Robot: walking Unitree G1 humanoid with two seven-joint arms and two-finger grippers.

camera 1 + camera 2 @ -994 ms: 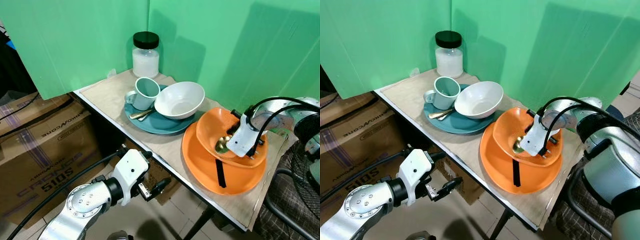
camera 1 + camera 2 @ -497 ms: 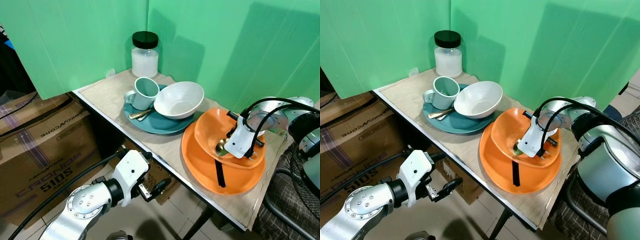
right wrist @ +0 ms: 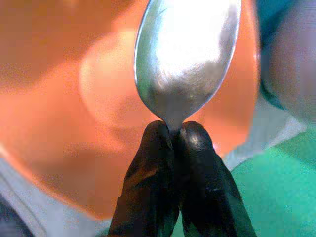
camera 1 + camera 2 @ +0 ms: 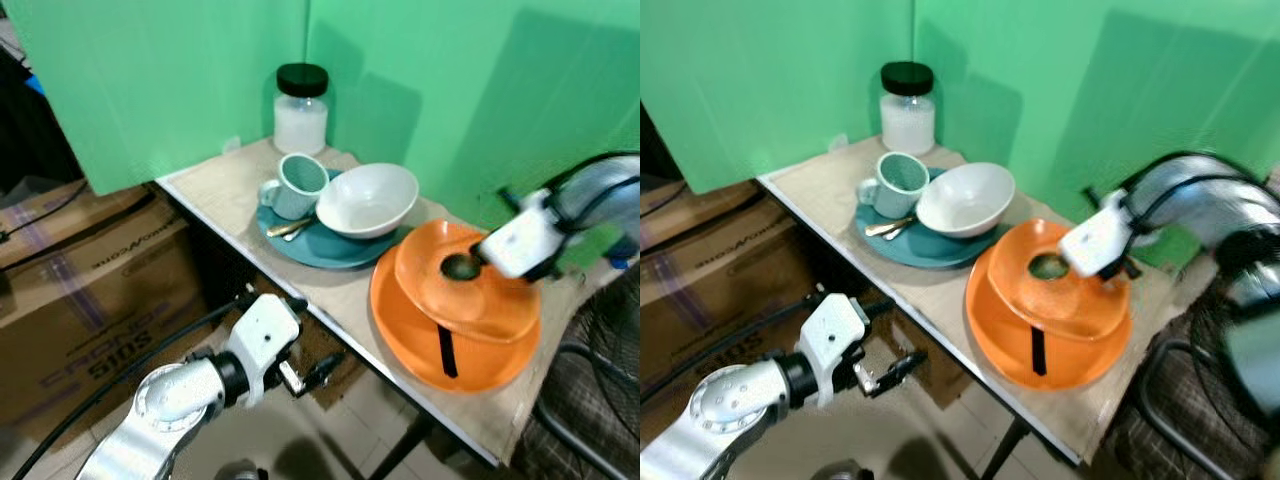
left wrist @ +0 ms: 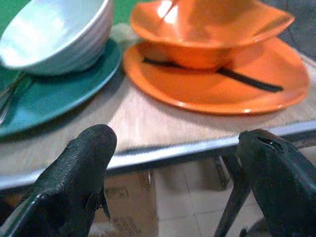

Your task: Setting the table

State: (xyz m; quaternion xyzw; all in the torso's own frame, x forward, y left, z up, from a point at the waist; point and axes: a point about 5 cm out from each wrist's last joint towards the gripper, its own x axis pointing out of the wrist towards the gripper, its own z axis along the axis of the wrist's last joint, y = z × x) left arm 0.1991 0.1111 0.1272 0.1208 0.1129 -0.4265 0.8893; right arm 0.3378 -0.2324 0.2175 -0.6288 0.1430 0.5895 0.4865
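Lifted clear of the orange bowl (image 4: 462,290) since a second ago, the spoon (image 3: 187,59) is now carried above the bowl, where before it was dipped low inside. It is pinched by its neck in the right end effector (image 3: 174,136), whose two black fingers (image 3: 148,177) are pressed together on the metal, the spoon's bowl pointing away from the wrist. In the head views the right end effector (image 4: 1095,243) is seen blurred, raised over the orange bowl, with the spoon (image 4: 1048,266) shown as a dark oval at its tip. The orange bowl is stacked on an orange plate (image 4: 400,340), and a black strip (image 4: 445,354) is laid on that plate under the bowl's edge. On the tabletop (image 4: 220,190) beside it, a teal plate (image 4: 320,248) is loaded with a white bowl (image 4: 367,200), a teal mug (image 4: 297,185) and a second, gold-toned spoon (image 4: 288,228). A jar (image 4: 301,110) with a black lid is set at the back against the green backdrop (image 4: 180,70). The left end effector (image 4: 310,372) is held low in front of the tabletop edge, above the floor, its fingers (image 5: 79,168) spread apart with nothing between them. Cardboard boxes (image 4: 80,290) are stacked to the left.
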